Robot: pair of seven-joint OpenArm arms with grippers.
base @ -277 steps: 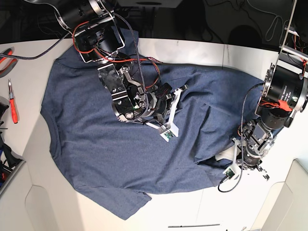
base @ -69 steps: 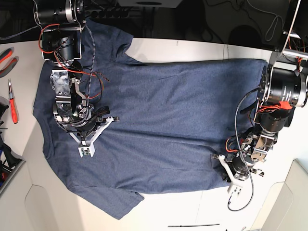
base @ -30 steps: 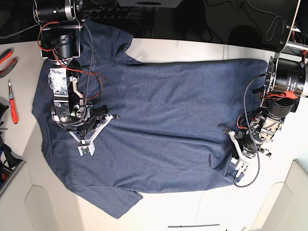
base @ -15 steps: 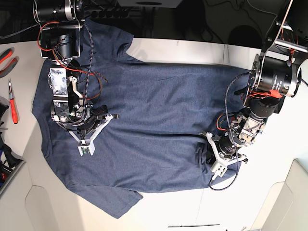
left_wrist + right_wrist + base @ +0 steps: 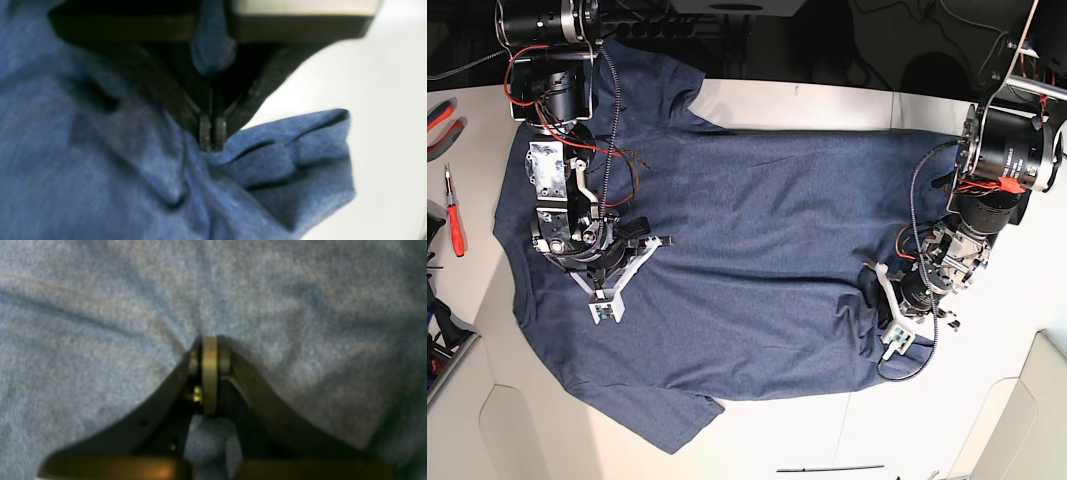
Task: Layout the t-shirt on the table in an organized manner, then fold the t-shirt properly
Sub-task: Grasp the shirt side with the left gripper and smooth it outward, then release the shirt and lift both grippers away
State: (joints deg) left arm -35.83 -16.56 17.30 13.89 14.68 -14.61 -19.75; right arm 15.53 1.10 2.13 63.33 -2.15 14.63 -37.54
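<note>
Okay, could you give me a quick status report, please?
Left gripper shut on t-shirt hem, fabric bunched. Right gripper shut on t-shirt near collar end. Nothing blocking on table.

We see the t-shirt (image 5: 757,250) as matt, heathered knit cloth, its weave fuzzy and soft up close. The table (image 5: 827,105) looks smooth and faintly glossy. The left gripper (image 5: 211,133) has dark matt fingers with dull metal tips; the right gripper (image 5: 208,356), at 9 o'clock in the base view, shows brassy metal between dark fingers.
</note>
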